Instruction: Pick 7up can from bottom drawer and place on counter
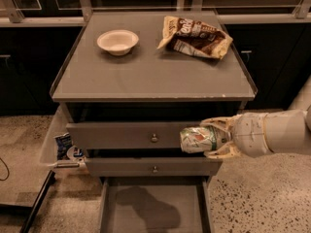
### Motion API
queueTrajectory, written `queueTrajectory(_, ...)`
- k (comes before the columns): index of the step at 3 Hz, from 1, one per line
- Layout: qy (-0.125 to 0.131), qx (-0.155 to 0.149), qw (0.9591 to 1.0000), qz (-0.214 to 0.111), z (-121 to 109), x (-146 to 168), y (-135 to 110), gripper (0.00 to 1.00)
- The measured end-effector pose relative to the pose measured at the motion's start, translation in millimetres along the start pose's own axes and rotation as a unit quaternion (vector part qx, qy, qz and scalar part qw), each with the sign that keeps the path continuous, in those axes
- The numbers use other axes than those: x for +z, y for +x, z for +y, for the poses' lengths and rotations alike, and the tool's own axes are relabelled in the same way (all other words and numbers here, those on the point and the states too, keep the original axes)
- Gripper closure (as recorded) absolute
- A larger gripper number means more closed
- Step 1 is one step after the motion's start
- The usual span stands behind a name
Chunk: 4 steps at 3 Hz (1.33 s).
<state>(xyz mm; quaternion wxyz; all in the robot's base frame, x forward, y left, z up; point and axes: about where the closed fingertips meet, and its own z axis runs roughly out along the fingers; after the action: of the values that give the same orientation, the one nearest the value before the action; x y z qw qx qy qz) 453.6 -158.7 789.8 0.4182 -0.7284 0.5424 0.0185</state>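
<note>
Pinching the 7up can — hand before the drawer fronts, below the grey counter — speckled floor.

Your cream-white gripper, right of centre in frame, grips the silvery 7up can with green markings. The counter is plain grey, same as the bottom drawer. The bowl is off-white, the chip bag brown and yellow.

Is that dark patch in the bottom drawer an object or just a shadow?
Camera view: it reads as a soft, flat shadow on the bottom drawer floor, below the gripper, which grips the 7up can above it. Same view: the counter is evenly lit, with no glare.
</note>
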Motion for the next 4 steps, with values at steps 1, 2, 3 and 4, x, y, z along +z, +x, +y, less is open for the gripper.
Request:
queueTrajectory(1, 0.000, 0.000, 1.0000, 0.000, 0.0, 0.0, 0.0, 1.00)
queueTrajectory(2, -0.006, -0.010, 0.9999, -0.012, 2.5, 7.9, -10.1, 1.00)
queueTrajectory(3, -0.013, -0.030, 0.9993, -0.020, -20.4, 14.8, -28.8, 1.00)
queueTrajectory(4, -0.022, -0.043, 0.9980, -0.040, -64.9, 23.8, -56.8, 1.00)
